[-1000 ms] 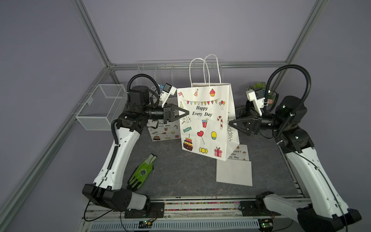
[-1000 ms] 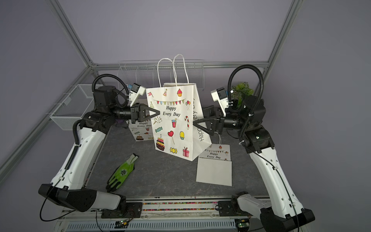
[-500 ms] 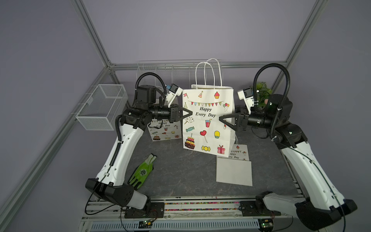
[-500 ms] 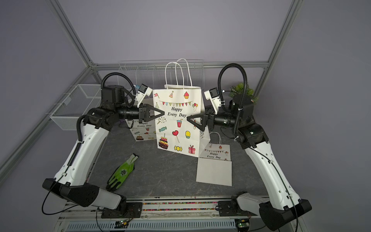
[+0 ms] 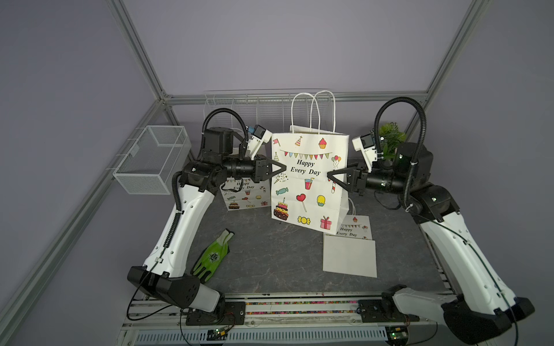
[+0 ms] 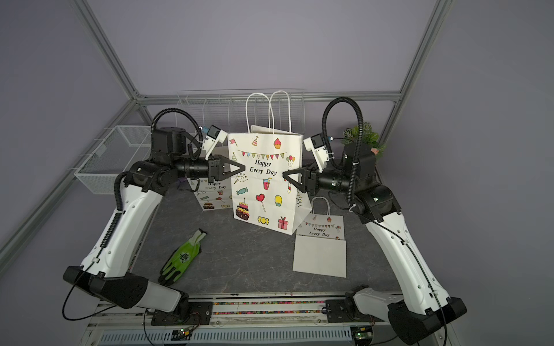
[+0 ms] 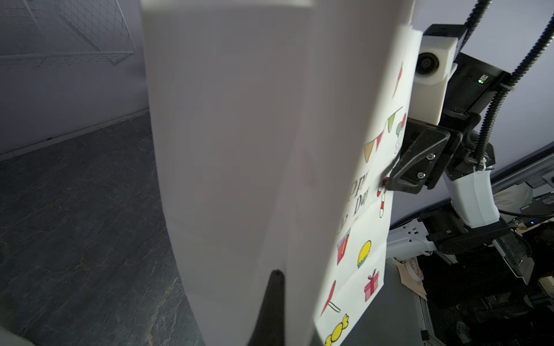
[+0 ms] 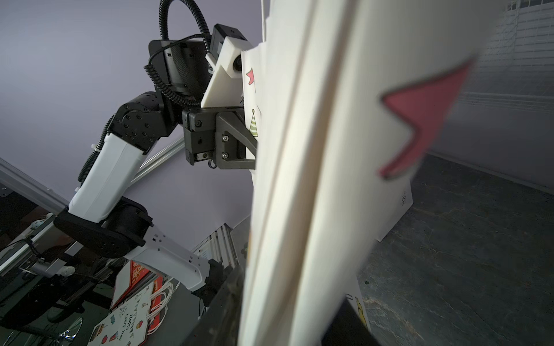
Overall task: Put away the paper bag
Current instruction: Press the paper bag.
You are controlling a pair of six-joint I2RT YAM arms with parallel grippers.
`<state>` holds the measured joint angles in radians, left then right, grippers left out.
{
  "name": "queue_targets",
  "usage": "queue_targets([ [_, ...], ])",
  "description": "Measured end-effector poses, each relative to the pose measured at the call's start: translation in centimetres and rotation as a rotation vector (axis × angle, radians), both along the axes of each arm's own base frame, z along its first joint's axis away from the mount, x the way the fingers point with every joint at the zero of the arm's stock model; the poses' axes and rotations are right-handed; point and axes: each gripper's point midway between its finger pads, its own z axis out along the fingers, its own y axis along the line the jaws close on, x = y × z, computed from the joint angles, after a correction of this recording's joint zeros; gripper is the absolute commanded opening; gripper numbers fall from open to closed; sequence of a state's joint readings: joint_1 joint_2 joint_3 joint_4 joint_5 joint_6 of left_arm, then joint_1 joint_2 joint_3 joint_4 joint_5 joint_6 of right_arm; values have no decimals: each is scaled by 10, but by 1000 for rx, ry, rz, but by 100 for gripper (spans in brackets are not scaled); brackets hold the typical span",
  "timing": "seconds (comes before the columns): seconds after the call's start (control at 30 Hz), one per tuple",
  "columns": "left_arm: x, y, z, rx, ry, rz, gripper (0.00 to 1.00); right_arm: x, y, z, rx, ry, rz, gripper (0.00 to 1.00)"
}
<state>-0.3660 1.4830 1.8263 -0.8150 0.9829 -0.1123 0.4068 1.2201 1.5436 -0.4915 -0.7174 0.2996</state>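
Nothing stowed yet: the left pincer (image 5: 283, 167) is pressed together, its tip poking the side fold of the paper bag (image 5: 308, 191), which hangs upright over the middle of the table (image 5: 269, 254), not flattened. The right pincer (image 5: 329, 174) straddles the bag's opposite edge, paper between its jaws; can't tell if it bites. Left, I'd say: collapse the bag, then stow it.

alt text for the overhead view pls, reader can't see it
A white paper bag printed "Happy Every Day" hangs upright above the table, with the left gripper and right gripper meeting its opposite sides. A smaller matching bag stands by the left arm, a flat bag lies near the right arm, and a green glove lies in front.
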Motion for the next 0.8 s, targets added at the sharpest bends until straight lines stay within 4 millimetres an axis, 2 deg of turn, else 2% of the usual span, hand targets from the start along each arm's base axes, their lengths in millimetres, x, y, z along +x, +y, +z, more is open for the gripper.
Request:
queue_targets([
  [0.07,0,0,1,-2,3,2,0,0,0,-2,-9,0,-6,71],
  [0.1,1,0,1,-3,3,3,0,1,0,-2,-11,-1,-8,75],
  [0.2,1,0,1,-5,6,4,0,0,2,-3,-15,-4,-7,75],
  [0.3,1,-1,0,-4,6,5,0,-1,4,-3,-21,-8,-11,63],
  [0.43,2,-2,-1,-3,5,6,0,0,4,-2,-34,-16,-30,53],
  [0.63,4,-3,-5,-1,10,10,0,4,2,-7,-58,-9,-70,33],
  [0.8,6,-5,-9,0,20,13,9,9,-1,-10,-71,-5,-104,11],
])
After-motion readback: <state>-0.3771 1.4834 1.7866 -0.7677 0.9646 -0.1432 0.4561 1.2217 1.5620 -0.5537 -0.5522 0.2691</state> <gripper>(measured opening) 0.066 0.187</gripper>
